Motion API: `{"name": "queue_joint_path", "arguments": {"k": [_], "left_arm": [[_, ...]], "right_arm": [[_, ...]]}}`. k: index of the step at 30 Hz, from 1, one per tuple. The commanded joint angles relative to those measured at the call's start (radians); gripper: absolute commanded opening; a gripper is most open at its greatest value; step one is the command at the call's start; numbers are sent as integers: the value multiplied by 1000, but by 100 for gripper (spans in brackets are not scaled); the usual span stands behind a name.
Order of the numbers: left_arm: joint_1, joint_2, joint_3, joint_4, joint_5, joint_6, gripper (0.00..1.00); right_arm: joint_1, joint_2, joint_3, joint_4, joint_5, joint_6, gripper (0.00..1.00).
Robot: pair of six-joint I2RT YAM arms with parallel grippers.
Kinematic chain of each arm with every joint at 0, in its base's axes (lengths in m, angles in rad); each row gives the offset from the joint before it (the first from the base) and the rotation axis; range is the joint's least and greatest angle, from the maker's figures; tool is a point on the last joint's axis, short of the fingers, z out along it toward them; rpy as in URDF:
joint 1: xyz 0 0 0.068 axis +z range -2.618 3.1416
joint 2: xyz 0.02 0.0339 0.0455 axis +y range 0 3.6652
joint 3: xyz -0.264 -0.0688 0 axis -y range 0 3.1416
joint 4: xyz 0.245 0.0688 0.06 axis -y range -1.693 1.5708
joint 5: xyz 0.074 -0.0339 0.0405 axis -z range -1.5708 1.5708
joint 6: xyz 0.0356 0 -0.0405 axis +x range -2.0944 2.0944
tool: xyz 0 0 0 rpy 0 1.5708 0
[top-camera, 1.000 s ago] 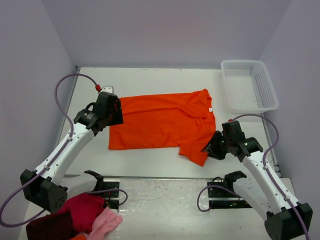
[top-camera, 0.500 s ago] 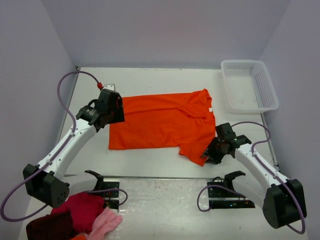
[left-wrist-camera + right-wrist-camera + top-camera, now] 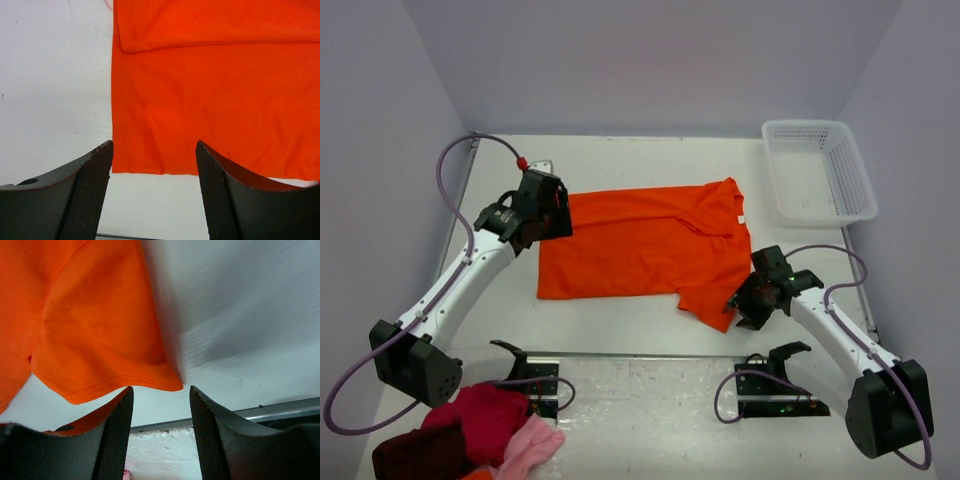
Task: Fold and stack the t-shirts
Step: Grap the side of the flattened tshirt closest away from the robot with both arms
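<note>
Right gripper [image 3: 738, 300] is drawn in toward near sleeve [image 3: 100, 330] of shirt [image 3: 650, 245], hem just ahead of parted fingers [image 3: 112, 440]; left gripper [image 3: 153, 147], also parted, is held over far-left corner.

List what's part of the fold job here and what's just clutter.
Job: orange t-shirt partly folded on the table; left gripper and right gripper, both open at its edges.
Lying about: white basket, far right; heap of red and pink cloth, near left, cannot tell if shirts.

High rear camera looks down; wrist cameras closely share the t-shirt [image 3: 650, 245].
</note>
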Motion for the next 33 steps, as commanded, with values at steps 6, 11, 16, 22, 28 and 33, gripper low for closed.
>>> {"name": "queue_joint_path", "arguments": {"k": [6,11,16,22,28,33], "left_arm": [[-2,-7,42,3,9,-21,69],[-2,-13,40,5,12,-23,69],[-2,-21,57,2,12,-26,69],[-2,-30,80,-5,23,-24,69],[-2,-56,57,-3,29,-30,69],[-2,-62,53,-9,29,-27,69]], "right_arm": [[5,11,-79,111,-16,66,48],[16,-38,-99,105,16,91,44],[29,-28,-90,114,31,88,41],[88,-10,-84,133,34,144,41],[101,-96,-148,223,30,200,41],[103,-96,-179,239,31,214,41]]}}
